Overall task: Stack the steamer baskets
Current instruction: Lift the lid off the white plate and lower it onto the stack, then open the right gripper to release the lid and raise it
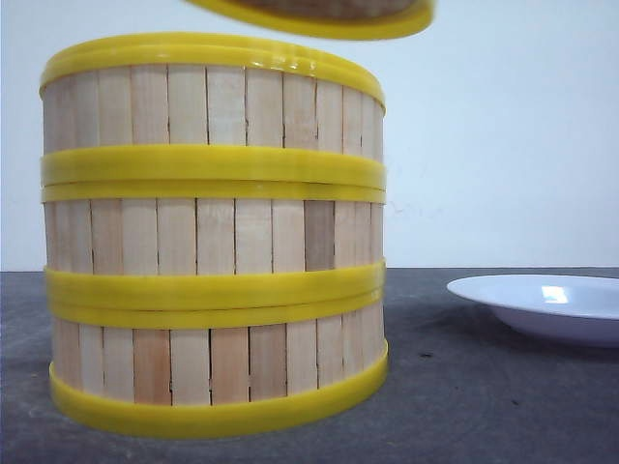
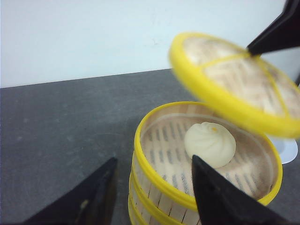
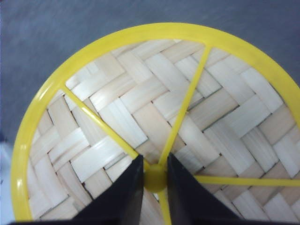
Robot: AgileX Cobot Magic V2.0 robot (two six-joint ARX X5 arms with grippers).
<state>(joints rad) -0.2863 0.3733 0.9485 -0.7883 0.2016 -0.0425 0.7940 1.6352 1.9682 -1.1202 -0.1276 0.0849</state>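
Dark grey tabletop (image 1: pixel 484 406) runs back to a pale wall. On it, left of the white plate (image 1: pixel 546 304), the three steamer baskets (image 1: pixel 213 237) stand stacked; the top one holds a white bun (image 2: pixel 210 143). My right gripper (image 3: pixel 155 177) pinches the knob (image 3: pixel 155 179) of the woven lid (image 3: pixel 159 122), holding it tilted above the stack. My left gripper (image 2: pixel 154 187) hangs spread apart, empty, near the stack's rim.

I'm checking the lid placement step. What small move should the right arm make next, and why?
Probably lower the lid level onto the top steamer basket. The right fingers pinch its knob; it hangs tilted above the open basket holding a bun.
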